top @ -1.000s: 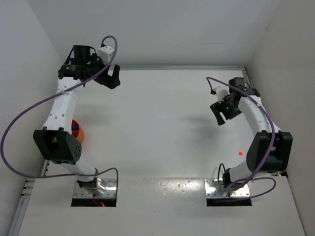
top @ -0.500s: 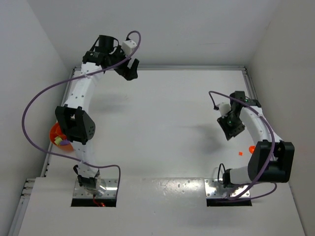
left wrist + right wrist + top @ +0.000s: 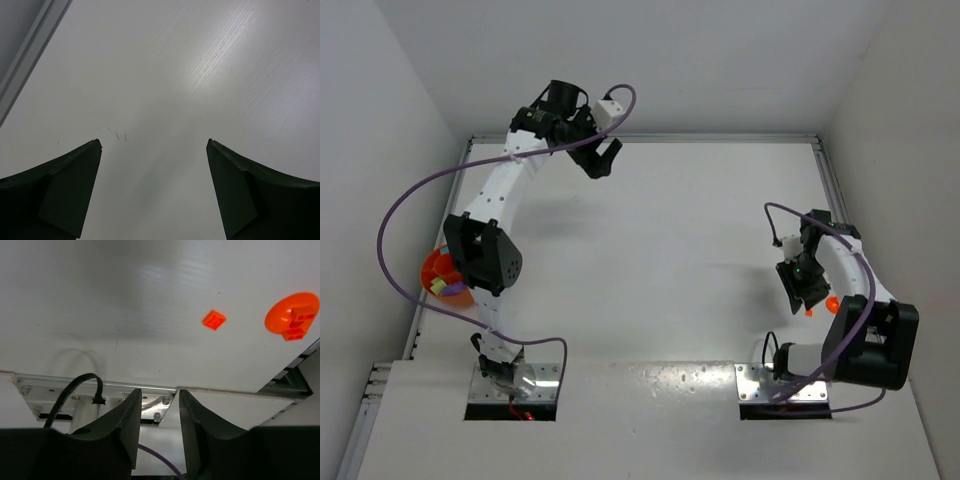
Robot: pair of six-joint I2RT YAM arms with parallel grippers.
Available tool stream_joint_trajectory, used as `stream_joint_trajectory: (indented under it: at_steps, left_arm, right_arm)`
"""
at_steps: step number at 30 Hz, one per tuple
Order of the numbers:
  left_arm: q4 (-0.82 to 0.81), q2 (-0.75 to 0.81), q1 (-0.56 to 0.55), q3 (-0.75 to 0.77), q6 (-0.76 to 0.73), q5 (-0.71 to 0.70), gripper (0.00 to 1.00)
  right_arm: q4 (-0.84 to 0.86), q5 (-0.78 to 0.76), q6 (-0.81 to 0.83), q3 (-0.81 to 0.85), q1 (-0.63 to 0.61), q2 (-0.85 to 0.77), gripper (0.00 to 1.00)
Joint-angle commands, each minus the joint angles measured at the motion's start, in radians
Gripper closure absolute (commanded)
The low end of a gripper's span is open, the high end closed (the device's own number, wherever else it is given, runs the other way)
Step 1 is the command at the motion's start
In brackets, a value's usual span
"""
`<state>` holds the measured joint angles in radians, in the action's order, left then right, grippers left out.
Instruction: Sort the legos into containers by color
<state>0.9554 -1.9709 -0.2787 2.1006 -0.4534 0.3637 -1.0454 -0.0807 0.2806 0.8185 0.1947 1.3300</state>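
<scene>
A loose orange lego (image 3: 214, 319) lies on the white table (image 3: 670, 260), also seen as a speck of an orange lego (image 3: 809, 312) just below my right gripper (image 3: 803, 290). Beside it a small round orange dish (image 3: 292, 315) holds orange legos; from above the dish (image 3: 832, 302) shows partly behind the arm. My right gripper (image 3: 159, 392) hangs over the right part of the table, jaws a narrow gap apart, nothing between them. The orange bowl (image 3: 432, 268) at the far left holds lime (image 3: 440, 287) and purple legos, half hidden by the left arm. My left gripper (image 3: 603, 162) is open over bare table at the back, empty (image 3: 154, 145).
White walls close in the table on the left, back and right. A metal rail (image 3: 30, 55) runs along the back-left edge. The right arm's base plate (image 3: 150, 405) and a black cable (image 3: 82, 385) lie under the right gripper.
My left arm swung right along the back wall, uncovering more of the orange bowl. The right gripper moved toward the near right corner, over the orange lego, and its jaws narrowed.
</scene>
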Motion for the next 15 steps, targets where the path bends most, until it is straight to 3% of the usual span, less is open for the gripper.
stream_joint_trajectory:
  at_steps: [1, 15]
  left_arm:
    - [0.002, 0.032, -0.026, -0.008, -0.025, -0.038, 0.08]
    - [0.002, -0.043, -0.089, 0.052, -0.082, -0.091, 0.06]
  right_arm:
    - [0.013, -0.067, 0.025, -0.038, 0.041, -0.046, 0.63]
    - [0.07, -0.024, 0.081, 0.016, 0.287, 0.181, 0.67]
